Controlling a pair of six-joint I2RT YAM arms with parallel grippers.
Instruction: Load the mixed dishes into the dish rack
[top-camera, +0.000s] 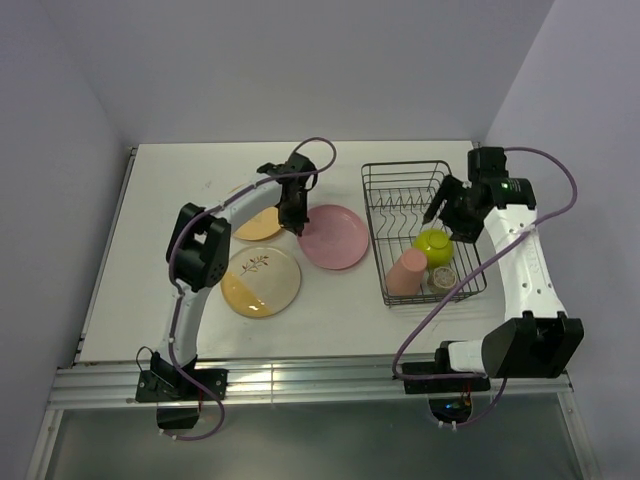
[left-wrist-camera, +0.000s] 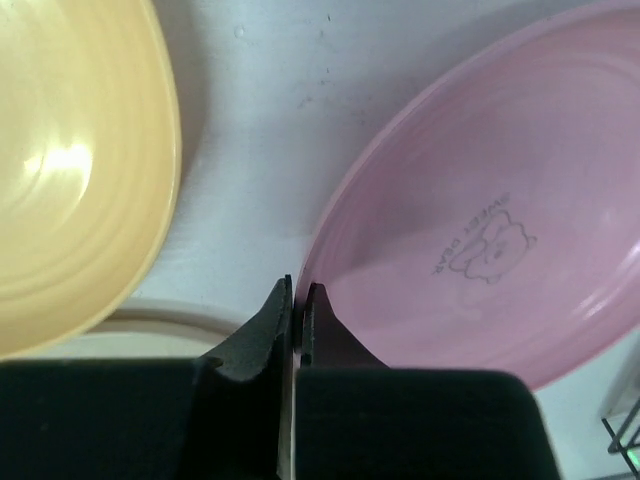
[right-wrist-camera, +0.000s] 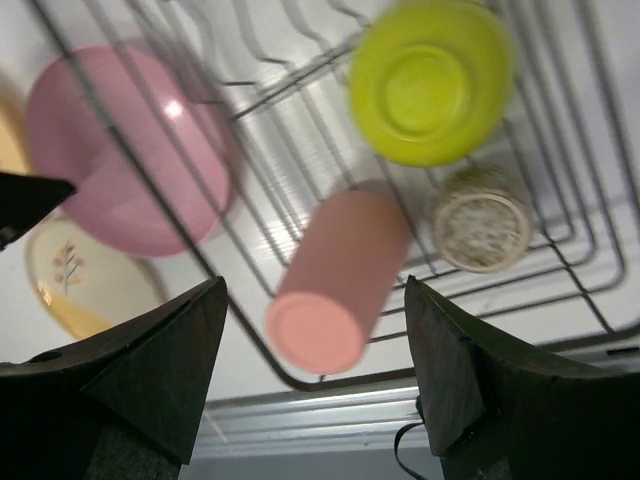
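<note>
On a white table (top-camera: 170, 200) boxed in by pale lilac walls (top-camera: 250, 70), the left gripper (top-camera: 297, 222) is pinching the glossy pink plate (top-camera: 338, 238) at its left rim, jaws nearly together. The right gripper (top-camera: 438, 212) is hovering, fingers spread wide, over the wire rack (top-camera: 400, 180) by the table's right edge. The cup (top-camera: 406, 272), lime bowl (top-camera: 434, 245) and speckled bowl (top-camera: 443, 279) are lying at the rack's near end. The orange plate (top-camera: 250, 228) and twig plate (top-camera: 262, 282) are sitting flat on the table, left of the pink one.

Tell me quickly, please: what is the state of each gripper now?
Left gripper: closed on the rim of the pink plate.
Right gripper: open, holding nothing.
</note>
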